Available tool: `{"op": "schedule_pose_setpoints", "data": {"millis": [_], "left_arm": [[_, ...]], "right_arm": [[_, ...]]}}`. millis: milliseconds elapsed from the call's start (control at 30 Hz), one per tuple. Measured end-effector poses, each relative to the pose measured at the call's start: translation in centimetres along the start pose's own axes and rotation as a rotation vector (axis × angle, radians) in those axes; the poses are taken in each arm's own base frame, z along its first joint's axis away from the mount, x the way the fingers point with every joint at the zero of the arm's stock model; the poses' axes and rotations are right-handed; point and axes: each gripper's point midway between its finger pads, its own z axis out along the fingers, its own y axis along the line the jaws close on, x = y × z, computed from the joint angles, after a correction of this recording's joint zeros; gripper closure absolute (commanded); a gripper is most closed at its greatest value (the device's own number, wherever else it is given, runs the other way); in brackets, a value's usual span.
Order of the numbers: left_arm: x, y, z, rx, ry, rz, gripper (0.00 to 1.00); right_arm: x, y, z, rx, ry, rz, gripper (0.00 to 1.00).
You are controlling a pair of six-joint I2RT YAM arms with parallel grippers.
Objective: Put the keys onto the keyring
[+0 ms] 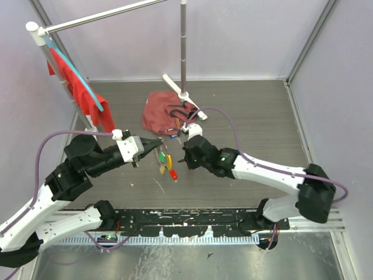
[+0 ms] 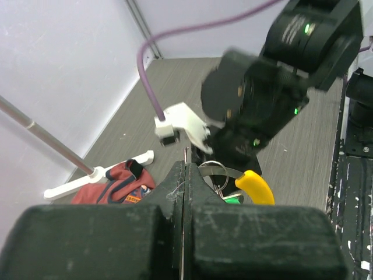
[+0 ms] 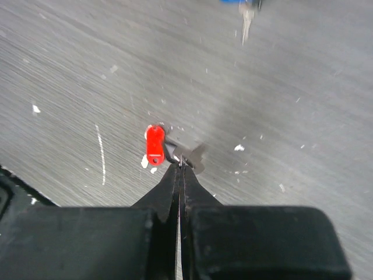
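My left gripper (image 1: 155, 146) is shut, and the thin silvery keyring (image 2: 214, 173) sticks out just past its tips (image 2: 185, 167). A yellow-tagged key (image 2: 257, 187) and a green-tagged key (image 2: 233, 200) hang on the ring; in the top view they dangle below the tips (image 1: 165, 159). My right gripper (image 1: 184, 156) faces the left one closely. It is shut (image 3: 181, 165) above the red-tagged key (image 3: 154, 144), whose grey blade (image 3: 197, 156) shows just beyond the tips. The red tag also shows in the top view (image 1: 173, 173).
A crumpled red garment (image 1: 163, 118) lies behind the grippers, next to a metal pole stand with a white foot (image 1: 184, 93). A blue-tagged key (image 3: 247, 17) lies near it. A rack with red cloth (image 1: 78, 87) stands at the left wall.
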Motion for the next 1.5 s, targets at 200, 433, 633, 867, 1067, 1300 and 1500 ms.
{"op": "schedule_pose_setpoints", "data": {"millis": [200, 433, 633, 867, 1067, 1300, 1500], "left_arm": [[0.2, -0.5, 1.2, 0.035, -0.001, -0.012, 1.00], [-0.3, -1.1, 1.8, 0.075, -0.026, -0.018, 1.00], [-0.3, -2.0, 2.6, 0.134, -0.037, -0.018, 1.00], [-1.2, -3.4, 2.8, 0.228, -0.086, 0.027, 1.00], [-2.9, -3.7, 2.6, 0.278, -0.147, 0.124, 1.00], [-4.7, -3.0, 3.2, 0.297, -0.169, 0.239, 1.00], [-3.6, -2.9, 3.7, 0.314, -0.144, 0.340, 1.00]], "right_arm": [[-6.8, -0.2, -5.5, -0.091, -0.173, -0.148, 0.99], [-12.7, -1.0, -12.7, -0.189, -0.340, -0.383, 0.99], [-17.1, 2.3, -20.4, -0.370, -0.492, -0.547, 0.99], [-17.4, 4.9, -25.2, -0.534, -0.493, -0.692, 0.99], [-15.9, 6.4, -25.5, -0.656, -0.396, -0.742, 1.00], [-14.2, 6.9, -24.4, -0.726, -0.290, -0.731, 0.99], [-14.4, 6.7, -25.4, -0.712, -0.337, -0.739, 0.99]]}}
